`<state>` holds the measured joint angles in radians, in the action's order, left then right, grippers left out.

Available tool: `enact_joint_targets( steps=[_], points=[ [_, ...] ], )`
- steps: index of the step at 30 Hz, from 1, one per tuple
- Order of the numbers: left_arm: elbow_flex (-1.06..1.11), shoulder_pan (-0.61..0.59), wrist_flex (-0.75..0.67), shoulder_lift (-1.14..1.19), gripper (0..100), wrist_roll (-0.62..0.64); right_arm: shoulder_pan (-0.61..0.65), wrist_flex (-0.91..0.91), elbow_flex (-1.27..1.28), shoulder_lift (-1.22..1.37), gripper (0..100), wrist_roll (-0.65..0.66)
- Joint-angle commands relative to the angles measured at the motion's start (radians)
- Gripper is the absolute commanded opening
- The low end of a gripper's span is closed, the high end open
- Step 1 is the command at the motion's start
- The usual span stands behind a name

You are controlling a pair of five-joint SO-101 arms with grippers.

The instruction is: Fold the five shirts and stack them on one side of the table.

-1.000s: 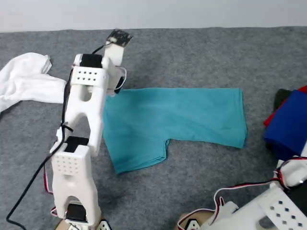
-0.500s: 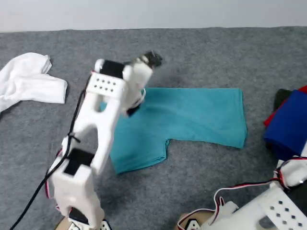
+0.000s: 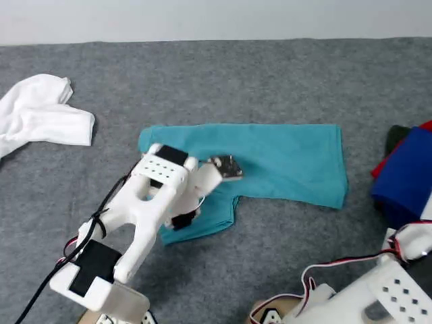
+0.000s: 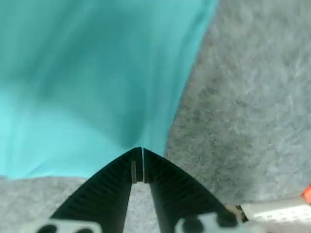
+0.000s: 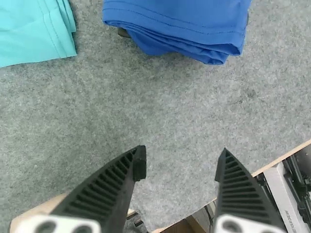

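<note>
A teal shirt [image 3: 270, 162] lies spread flat on the grey carpet in mid-table. My left arm [image 3: 158, 196] leans over its near left part. My left gripper [image 4: 142, 165] is shut, its tips meeting right at the teal shirt's [image 4: 97, 73] edge; I cannot tell whether cloth is caught between them. A crumpled white shirt [image 3: 40, 118] lies at the far left. A folded blue shirt [image 3: 405, 175] tops a stack at the right edge, over red [image 3: 410, 145] and dark [image 3: 398, 137] cloth. My right gripper [image 5: 181, 162] hangs open over bare carpet, short of the blue shirt [image 5: 175, 24].
My right arm [image 3: 378, 297] and its red-and-white cables sit at the near right corner. A teal shirt corner [image 5: 34, 29] lies beside the blue stack. The table's wooden edge [image 5: 286, 155] runs close to the right gripper.
My left arm has swung from the teal shirt's far left corner toward the near side and now leans low over the shirt's near left part. The right arm has stayed put.
</note>
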<state>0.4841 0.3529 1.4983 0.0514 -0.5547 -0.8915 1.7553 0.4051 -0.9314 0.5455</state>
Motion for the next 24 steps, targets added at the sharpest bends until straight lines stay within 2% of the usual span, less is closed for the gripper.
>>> enact_joint_targets(
  steps=[1,6,13,19,24],
  points=[
    [0.019,-0.006,-0.023,0.011,9,-0.051,0.004,0.041,-0.009,-0.01,24.4,0.008],
    [0.021,-0.008,-0.068,0.038,9,-0.114,0.004,0.041,-0.009,-0.01,24.4,0.008],
    [0.015,-0.005,-0.107,0.15,13,-0.12,0.004,0.041,-0.011,-0.01,24.4,0.008],
    [-0.048,-0.008,-0.084,0.213,13,-0.11,0.004,0.041,-0.011,-0.01,24.4,0.008],
    [-0.119,-0.003,-0.08,0.301,13,-0.034,0.004,0.041,-0.011,-0.01,24.4,0.008]
  ],
)
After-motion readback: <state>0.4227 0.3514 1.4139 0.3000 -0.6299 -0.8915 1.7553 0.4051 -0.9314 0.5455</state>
